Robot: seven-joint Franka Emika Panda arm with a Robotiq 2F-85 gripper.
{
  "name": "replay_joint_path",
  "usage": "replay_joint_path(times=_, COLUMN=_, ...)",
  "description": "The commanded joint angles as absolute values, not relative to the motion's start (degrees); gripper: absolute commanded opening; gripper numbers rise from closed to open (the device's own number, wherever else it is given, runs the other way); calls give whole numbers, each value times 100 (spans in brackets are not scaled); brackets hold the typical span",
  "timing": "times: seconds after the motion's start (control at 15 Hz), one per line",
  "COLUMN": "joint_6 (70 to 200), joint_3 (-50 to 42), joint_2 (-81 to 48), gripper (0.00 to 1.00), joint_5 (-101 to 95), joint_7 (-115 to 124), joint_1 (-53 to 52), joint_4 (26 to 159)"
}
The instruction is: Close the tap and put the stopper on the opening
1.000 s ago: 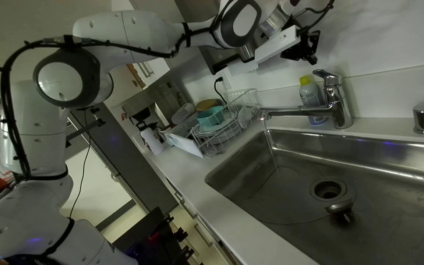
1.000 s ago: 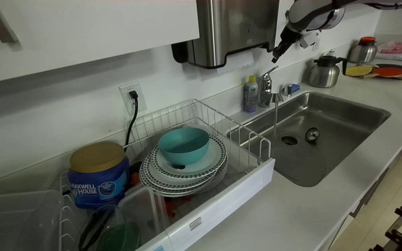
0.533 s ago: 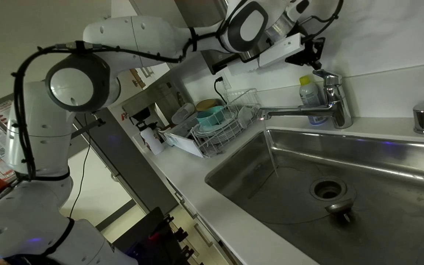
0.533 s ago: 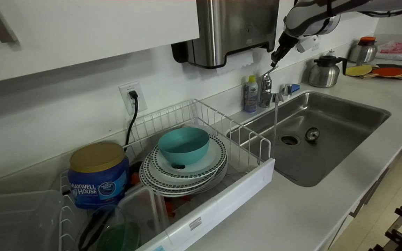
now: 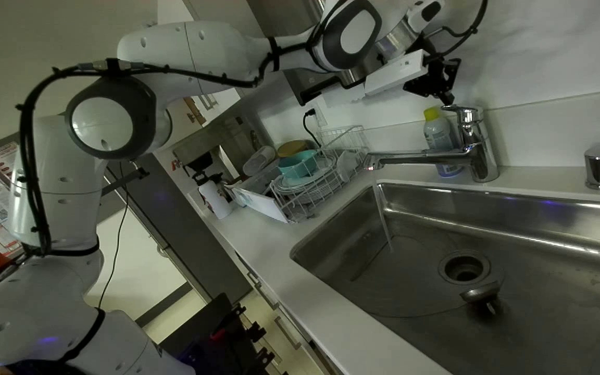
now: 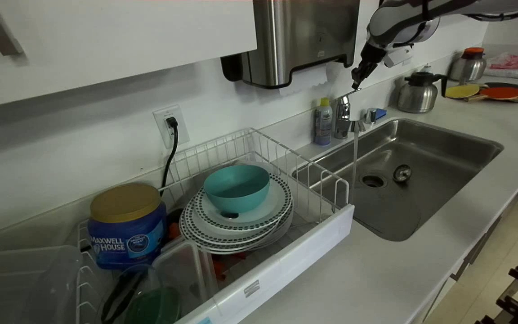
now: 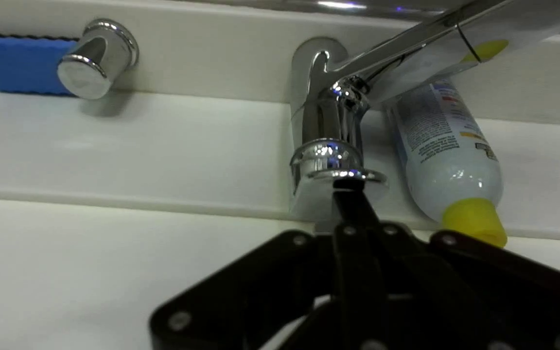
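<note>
The chrome tap (image 5: pixel 479 153) stands behind the sink, its lever lying nearly flat and a thin stream of water (image 6: pixel 355 153) running from the spout. Above it my gripper (image 7: pixel 350 194) points down with its dark fingers pressed together and nothing between them. The fingertips meet the outer end of the lever (image 7: pixel 345 174), seemingly in contact. On the basin floor the stopper (image 5: pixel 480 292) lies tipped on its side. Close beside it is the uncovered opening (image 5: pixel 464 267), a dark hole in a metal ring; both also show in an exterior view, stopper (image 6: pixel 402 173) and opening (image 6: pixel 373 181).
A spray bottle (image 7: pixel 447 146) with a yellow cap stands right beside the tap. A small chrome fitting (image 7: pixel 97 61) and a blue sponge (image 7: pixel 22 65) are along the ledge. The dish rack (image 6: pixel 304 252) with plates borders the sink; a towel dispenser (image 6: pixel 308 40) hangs above.
My gripper has come down onto the tap's lever, and the lever has dropped from raised to nearly flat. The water stream still runs; stopper and opening have not moved.
</note>
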State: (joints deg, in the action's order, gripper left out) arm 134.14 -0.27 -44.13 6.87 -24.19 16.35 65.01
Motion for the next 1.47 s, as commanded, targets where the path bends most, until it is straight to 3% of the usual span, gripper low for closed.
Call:
replay_joint_path(times=0.0, joint_6=12917, joint_3=-83, joint_2=-4489, gripper=0, joint_5=542, joint_7=-2201, joint_1=1643, joint_4=6323)
replay_joint_path(times=0.8, joint_6=12447, joint_3=-175, joint_2=-4781, gripper=0, joint_5=340, joint_7=-1987, joint_1=1610, joint_4=6001)
replay_joint_path(times=1.4, joint_6=12510, joint_3=-918, joint_2=-3627, gripper=0, joint_5=-131, joint_7=-1148, joint_1=1413, joint_4=7082)
